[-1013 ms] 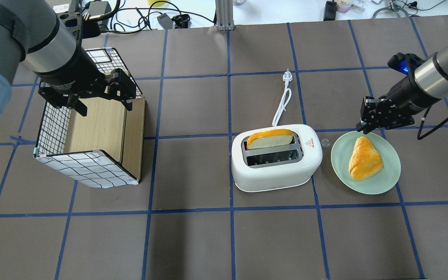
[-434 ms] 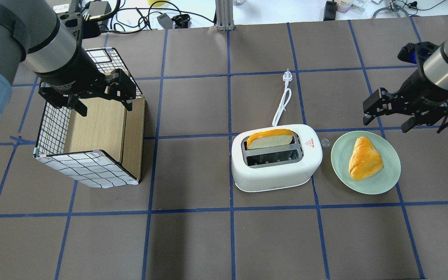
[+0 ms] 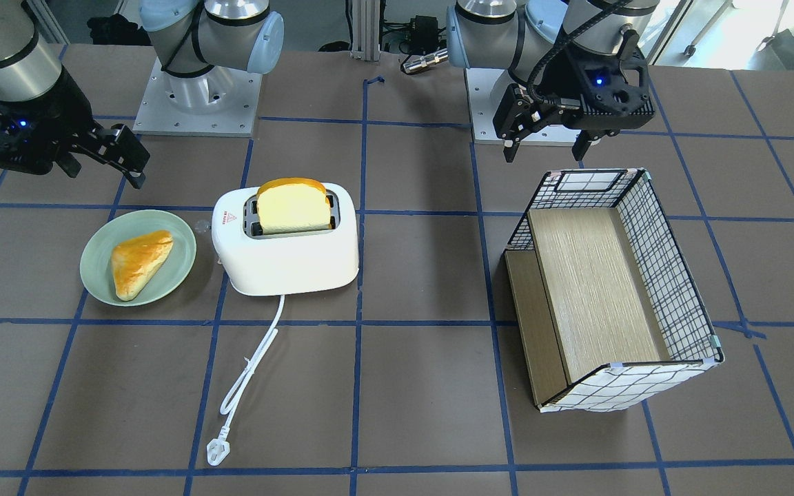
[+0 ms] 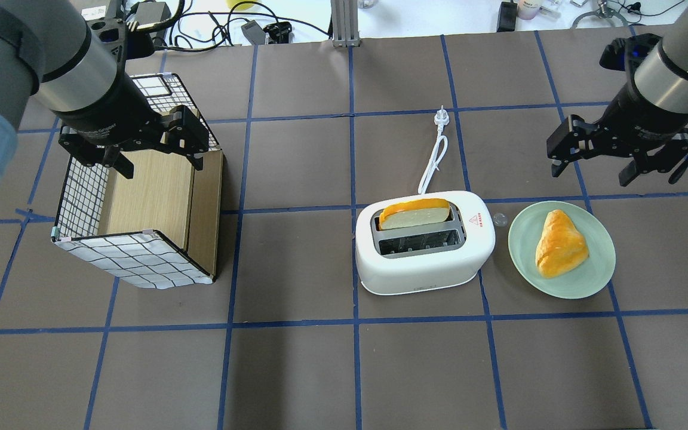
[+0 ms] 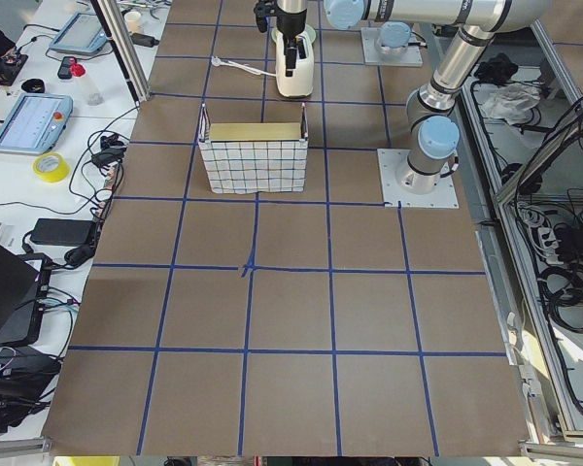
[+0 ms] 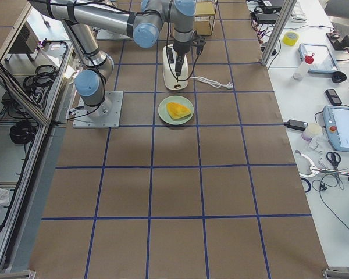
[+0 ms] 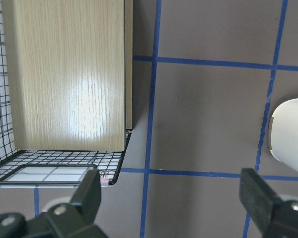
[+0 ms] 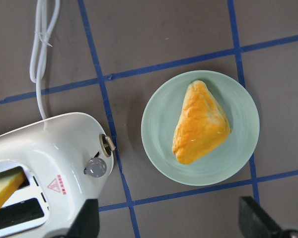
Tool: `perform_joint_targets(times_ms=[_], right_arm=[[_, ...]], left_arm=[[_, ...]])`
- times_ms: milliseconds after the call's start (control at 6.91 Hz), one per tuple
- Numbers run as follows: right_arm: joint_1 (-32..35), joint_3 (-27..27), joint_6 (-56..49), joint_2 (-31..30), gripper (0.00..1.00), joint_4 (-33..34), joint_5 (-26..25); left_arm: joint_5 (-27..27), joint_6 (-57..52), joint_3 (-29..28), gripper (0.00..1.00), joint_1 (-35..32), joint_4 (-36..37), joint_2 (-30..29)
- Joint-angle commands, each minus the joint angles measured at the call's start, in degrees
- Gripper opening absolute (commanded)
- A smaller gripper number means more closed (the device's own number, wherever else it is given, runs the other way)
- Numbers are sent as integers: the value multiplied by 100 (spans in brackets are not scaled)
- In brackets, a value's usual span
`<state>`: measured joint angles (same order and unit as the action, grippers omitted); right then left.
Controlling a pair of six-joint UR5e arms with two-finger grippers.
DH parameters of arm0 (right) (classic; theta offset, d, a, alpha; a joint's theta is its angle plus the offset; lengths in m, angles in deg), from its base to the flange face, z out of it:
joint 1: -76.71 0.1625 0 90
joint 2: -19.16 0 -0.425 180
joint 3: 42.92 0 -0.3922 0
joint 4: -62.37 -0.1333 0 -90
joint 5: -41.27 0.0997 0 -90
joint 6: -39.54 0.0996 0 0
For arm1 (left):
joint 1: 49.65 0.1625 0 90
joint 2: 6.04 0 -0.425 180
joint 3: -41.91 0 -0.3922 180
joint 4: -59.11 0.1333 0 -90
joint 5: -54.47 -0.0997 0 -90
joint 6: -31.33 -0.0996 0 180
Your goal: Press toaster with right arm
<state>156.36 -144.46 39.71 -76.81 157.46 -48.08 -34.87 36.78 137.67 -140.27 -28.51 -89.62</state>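
- Brown table with blue tape grid: wide bare room on the robot's side, and between the white rounded plastic two-slot toaster and the wire-grid basket with wooden floor.
- Right wrist view: toaster cut off at the lower left corner; its lever is hard to make out.
- Toaster: mid-table, yellow bread slice in the far slot, pale green round plate just beside it.
- Right gripper: jaws wide, empty, hovering beyond the plate, well apart from the toaster.
- Left gripper: jaws wide, empty, above the basket.

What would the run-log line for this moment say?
right gripper: open, raised near plate, clear of toaster | toaster: bread slice standing in one slot | left gripper: open, raised by basket
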Motion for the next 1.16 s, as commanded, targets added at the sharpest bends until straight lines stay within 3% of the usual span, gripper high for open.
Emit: perform_joint_targets(times_ms=[0, 289, 1013], right_arm=[[830, 379, 570, 52, 100, -16, -57], [1148, 407, 686, 0, 100, 19, 48], [1176, 460, 678, -10, 100, -25, 31]], left_arm=[[5, 0, -4, 100, 0, 0, 0], [5, 0, -4, 100, 0, 0, 0], [-4, 0, -4, 100, 0, 0, 0]])
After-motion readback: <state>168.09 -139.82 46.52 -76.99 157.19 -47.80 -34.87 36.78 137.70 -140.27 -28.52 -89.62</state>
